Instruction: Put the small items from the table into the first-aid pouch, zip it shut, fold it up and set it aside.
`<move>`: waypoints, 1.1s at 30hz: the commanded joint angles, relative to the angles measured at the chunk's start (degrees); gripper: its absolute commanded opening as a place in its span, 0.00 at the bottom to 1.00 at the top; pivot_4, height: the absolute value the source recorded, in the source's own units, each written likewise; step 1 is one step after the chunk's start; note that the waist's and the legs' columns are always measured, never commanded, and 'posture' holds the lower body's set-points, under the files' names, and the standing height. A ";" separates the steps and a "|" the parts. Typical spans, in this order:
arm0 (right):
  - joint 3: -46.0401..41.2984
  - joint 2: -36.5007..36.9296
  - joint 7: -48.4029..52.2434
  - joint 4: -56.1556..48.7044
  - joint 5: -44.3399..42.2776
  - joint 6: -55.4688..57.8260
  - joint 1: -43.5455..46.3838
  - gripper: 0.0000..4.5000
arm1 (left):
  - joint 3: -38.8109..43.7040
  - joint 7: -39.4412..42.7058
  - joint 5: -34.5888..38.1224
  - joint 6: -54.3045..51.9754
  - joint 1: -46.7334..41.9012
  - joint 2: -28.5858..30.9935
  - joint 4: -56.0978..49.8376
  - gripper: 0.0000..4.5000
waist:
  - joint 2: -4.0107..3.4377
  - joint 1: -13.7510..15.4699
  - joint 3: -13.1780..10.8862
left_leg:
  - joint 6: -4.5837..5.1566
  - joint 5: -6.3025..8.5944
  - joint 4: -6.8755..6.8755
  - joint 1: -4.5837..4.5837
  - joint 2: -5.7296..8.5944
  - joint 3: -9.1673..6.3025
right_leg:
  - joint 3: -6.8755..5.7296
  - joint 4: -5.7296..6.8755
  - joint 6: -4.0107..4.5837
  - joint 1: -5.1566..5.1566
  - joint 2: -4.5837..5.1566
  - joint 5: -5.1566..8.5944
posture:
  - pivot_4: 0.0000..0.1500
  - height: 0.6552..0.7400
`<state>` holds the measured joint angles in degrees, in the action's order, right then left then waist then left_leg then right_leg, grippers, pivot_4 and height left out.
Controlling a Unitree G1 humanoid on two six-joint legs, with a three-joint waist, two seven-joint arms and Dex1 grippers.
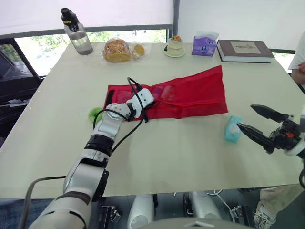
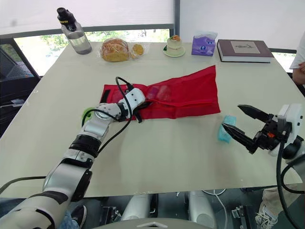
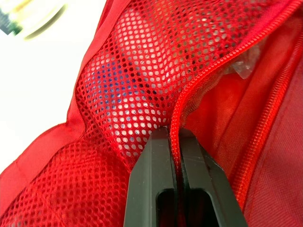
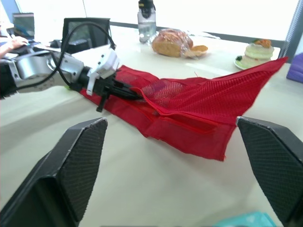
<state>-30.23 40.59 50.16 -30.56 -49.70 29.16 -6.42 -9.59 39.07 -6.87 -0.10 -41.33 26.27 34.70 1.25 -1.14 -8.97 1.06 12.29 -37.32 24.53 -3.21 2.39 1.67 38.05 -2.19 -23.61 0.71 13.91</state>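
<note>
Beige table (image 1: 181,157): left jaws clenched on red pouch (image 1: 190,95), right jaws released near teal packet (image 1: 232,130)

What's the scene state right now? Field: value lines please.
pouch: red mesh pouch lying on the table, zip open at the gripped end
left_arm: left gripper shut on the pouch's zip edge
right_arm: right gripper open, beside the teal pack; contact unclear
loose_items: teal pack; green item by the left arm
in_pouch: something blue behind the mesh
far_edge: bottle, bread, dessert plate, tissue pack, book
</note>
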 commanded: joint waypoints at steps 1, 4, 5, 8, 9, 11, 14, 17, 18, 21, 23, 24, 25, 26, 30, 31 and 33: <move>-3.35 1.50 0.72 -1.92 -3.46 0.42 -0.56 0.99 | 1.56 -1.15 -0.37 -3.19 1.50 2.03 -2.39 0.00 | 0.00 0.00 0.00 | 0.00 0.00 0.00 0.00 0.00 0.01 | 0.00 0.00 0.00 0.00 0.00 0.00 | 1.00 1.00; -5.83 3.19 1.26 -1.15 -4.18 0.10 -0.66 0.99 | 1.28 1.15 0.93 -5.37 3.19 2.68 -6.90 0.00 | 0.00 0.00 0.00 | 0.00 0.00 0.01 0.00 0.00 0.06 | 0.03 0.00 0.02 -0.01 0.02 -0.01 | 1.00 1.00; -6.26 3.63 1.37 -0.82 -4.09 -0.14 -0.52 0.99 | 1.12 2.03 1.54 -5.49 3.43 2.61 -7.90 0.00 | 0.00 0.01 0.00 | 0.00 0.00 0.01 0.00 0.00 0.09 | 0.05 -0.01 0.02 -0.01 0.03 -0.01 | 1.00 1.00; -5.83 4.44 0.76 -0.27 -1.69 -1.19 -0.13 0.99 | -0.08 3.69 1.70 -2.85 3.70 2.53 -10.43 0.00 | 0.00 0.28 0.00 | 0.00 0.00 0.00 0.01 0.02 0.12 | 0.07 -0.03 0.03 -0.01 0.06 -0.01 | 1.00 1.00; -5.18 4.72 0.16 -0.08 0.67 -2.12 -0.14 0.99 | -0.13 3.83 1.84 -3.02 3.68 2.31 -11.27 0.00 | 0.00 0.38 0.00 | 0.00 0.00 0.00 0.01 0.02 0.12 | 0.07 -0.03 0.03 -0.01 0.06 -0.01 | 1.00 1.00; -4.51 4.73 0.38 -0.36 1.22 -2.71 0.26 1.00 | 0.46 3.92 2.73 -4.62 3.55 1.49 -12.77 0.14 | 0.00 0.51 0.00 | 0.00 0.00 -0.01 0.03 0.05 0.13 | 0.07 -0.03 0.03 -0.01 0.08 -0.01 | 1.00 1.00; -4.60 4.17 -0.61 -1.08 -0.10 -2.23 1.41 1.00 | 0.38 4.77 2.83 -5.84 3.55 1.56 -14.03 0.46 | 0.01 0.55 -0.01 | 0.00 0.00 -0.04 0.07 0.09 0.13 | 0.07 -0.04 0.02 -0.01 0.12 -0.01 | 1.00 1.00; -4.53 4.22 -1.60 -1.71 1.43 -2.38 0.99 1.00 | -0.74 5.28 1.13 -4.54 2.87 2.67 -14.10 0.71 | 0.01 0.55 -0.01 | 0.00 0.00 -0.04 0.08 0.10 0.12 | 0.07 -0.05 0.02 -0.01 0.12 -0.01 | 1.00 1.00; -4.27 4.49 -1.85 -1.83 2.13 -2.33 0.78 1.00 | -0.91 5.49 0.96 -4.22 2.52 2.74 -14.10 0.83 | 0.01 0.55 -0.01 | 0.00 0.00 -0.04 0.08 0.10 0.11 | 0.06 -0.05 0.02 -0.01 0.12 -0.01 | 1.00 1.00; -3.55 4.54 -2.09 -2.57 1.86 -1.61 0.58 1.00 | -1.58 6.99 1.58 -3.08 0.85 1.97 -14.65 0.98 | 0.01 0.64 -0.01 | 0.00 0.00 -0.04 0.08 0.10 0.11 | 0.05 -0.05 0.02 -0.01 0.12 -0.01 | 1.00 1.00; -3.14 4.46 -2.94 -2.85 2.15 -1.22 0.63 1.00 | -2.59 7.97 1.86 -1.51 -0.44 0.84 -14.49 0.98 | 0.01 0.84 -0.01 | 0.00 0.00 -0.07 0.10 0.11 0.10 | 0.05 -0.05 0.02 -0.01 0.13 -0.01 | 1.00 1.00; -2.81 4.50 -3.32 -3.03 2.37 -0.91 0.50 1.00 | -3.32 8.46 2.00 -1.12 -1.41 -0.49 -13.77 0.98 | 0.01 0.94 -0.01 | 0.00 0.00 -0.09 0.11 0.12 0.10 | 0.05 -0.05 0.02 0.00 0.13 -0.01 | 1.00 1.00; -2.48 4.57 -3.57 -3.21 2.54 -0.66 0.35 1.00 | -4.10 8.85 1.90 -0.53 -2.41 -1.80 -12.71 0.98 | 0.01 1.10 -0.01 | 0.00 0.00 -0.10 0.12 0.14 0.10 | 0.06 -0.05 0.02 0.00 0.13 -0.01 | 1.00 1.00; -2.19 4.65 -3.73 -3.35 2.61 -0.46 0.23 1.00 | -4.87 9.24 1.59 0.18 -3.51 -3.10 -11.32 0.98 | 0.01 1.31 -0.01 | 0.00 0.00 -0.12 0.14 0.16 0.10 | 0.07 -0.05 0.02 0.00 0.14 -0.01 | 1.00 1.00; -1.52 4.66 -5.44 -4.52 3.66 -0.33 -0.05 1.00 | -7.63 9.83 0.26 0.48 -10.21 -9.48 -0.94 0.98 | 0.03 1.93 -0.01 | 0.00 0.00 -0.13 0.16 0.26 0.09 | 0.17 -0.07 0.01 0.01 0.13 -0.01 | 1.00 1.00; -1.40 4.62 -5.92 -4.88 4.07 -0.35 -0.28 1.00 | -7.98 9.99 0.17 0.80 -11.92 -10.83 1.86 0.98 | 0.03 1.88 -0.02 | 0.00 0.00 -0.13 0.17 0.30 0.05 | 0.18 -0.06 -0.01 0.01 0.12 0.00 | 1.00 1.00; -1.30 4.46 -6.55 -5.43 4.82 -0.47 -0.86 1.00 | -8.25 9.28 -0.32 2.10 -15.21 -13.25 7.76 0.98 | 0.04 1.85 -0.02 | 0.00 0.00 -0.13 0.18 0.32 0.00 | 0.19 -0.07 -0.06 0.00 0.11 0.03 | 1.00 1.00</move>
<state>-30.64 44.60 44.35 -34.05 -45.20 28.94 -7.25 -18.20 48.79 -6.87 0.34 -54.21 13.84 39.87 1.29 0.71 -9.00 1.06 12.29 -37.44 24.72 -2.88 2.37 1.86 37.99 -2.25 -23.61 0.81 13.94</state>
